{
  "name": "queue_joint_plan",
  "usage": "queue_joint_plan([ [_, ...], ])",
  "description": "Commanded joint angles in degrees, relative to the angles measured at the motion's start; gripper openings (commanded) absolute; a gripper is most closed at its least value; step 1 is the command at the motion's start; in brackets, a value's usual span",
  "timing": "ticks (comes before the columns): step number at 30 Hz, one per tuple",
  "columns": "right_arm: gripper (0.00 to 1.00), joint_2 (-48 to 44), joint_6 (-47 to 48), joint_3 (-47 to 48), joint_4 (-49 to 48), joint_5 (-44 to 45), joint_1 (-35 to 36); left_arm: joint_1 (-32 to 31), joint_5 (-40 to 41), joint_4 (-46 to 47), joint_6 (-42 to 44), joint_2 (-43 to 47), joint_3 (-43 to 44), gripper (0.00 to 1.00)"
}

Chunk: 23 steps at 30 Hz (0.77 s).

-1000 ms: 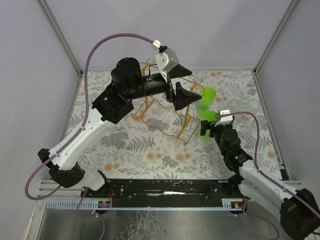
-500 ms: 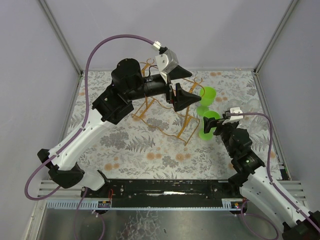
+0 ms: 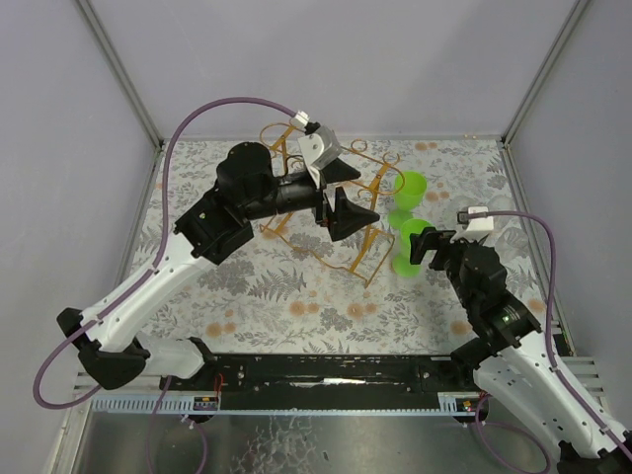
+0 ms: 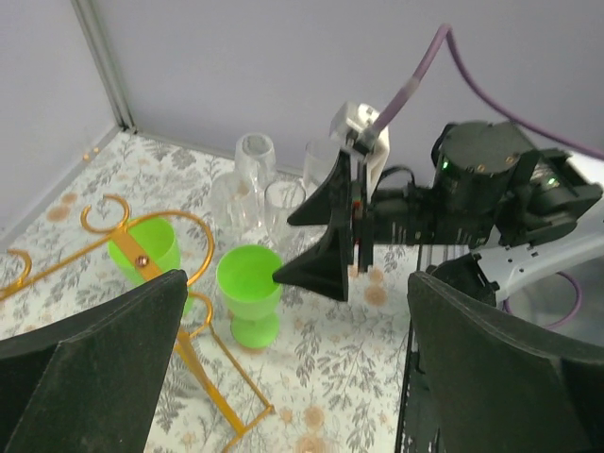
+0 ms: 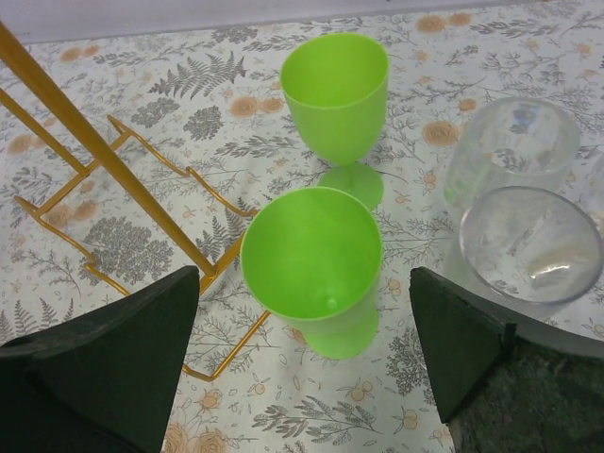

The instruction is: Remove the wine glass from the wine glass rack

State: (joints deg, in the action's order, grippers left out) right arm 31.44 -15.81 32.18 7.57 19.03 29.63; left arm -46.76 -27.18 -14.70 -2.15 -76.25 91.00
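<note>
Wine glass rack [image 5: 113, 162]: golden wire frame standing on the floral table [image 3: 247, 296].
Left gripper [image 3: 346, 194]: fingers spread wide, holding nothing, over the rack's right part.
Right gripper [image 4: 326, 236]: fingers wide apart just right of the rack, above the near green wine glass [image 5: 311, 250]; contact unclear.
Far green wine glass [image 5: 335, 90]: upright beyond it, beside the rack, off its rails.
Clear glasses [image 5: 528, 241]: farther right of the rack.

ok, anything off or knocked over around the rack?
Nothing stands out. The near green wine glass and the far green wine glass stand upright on the table beside the wine glass rack. The clear glasses are upright too. No spill or breakage visible.
</note>
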Motion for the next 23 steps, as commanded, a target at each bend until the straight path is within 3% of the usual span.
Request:
queue_joint_plan([
  [1, 0.99, -1.16, -2.04, 4.52, 3.51, 4.08, 0.34, 0.39, 4.26, 0.28, -0.53, 3.77, -3.79, 1.0],
  [14, 0.99, 0.24, -2.89, 9.53, 7.89, 8.7, 0.37, 0.44, 11.7, -12.01, -6.14, 13.22, -15.0, 1.0],
  [23, 0.99, -0.64, -3.59, 7.11, 8.3, 10.19, 0.34, 0.43, 14.54, -5.07, -3.64, 21.22, -33.62, 0.99],
])
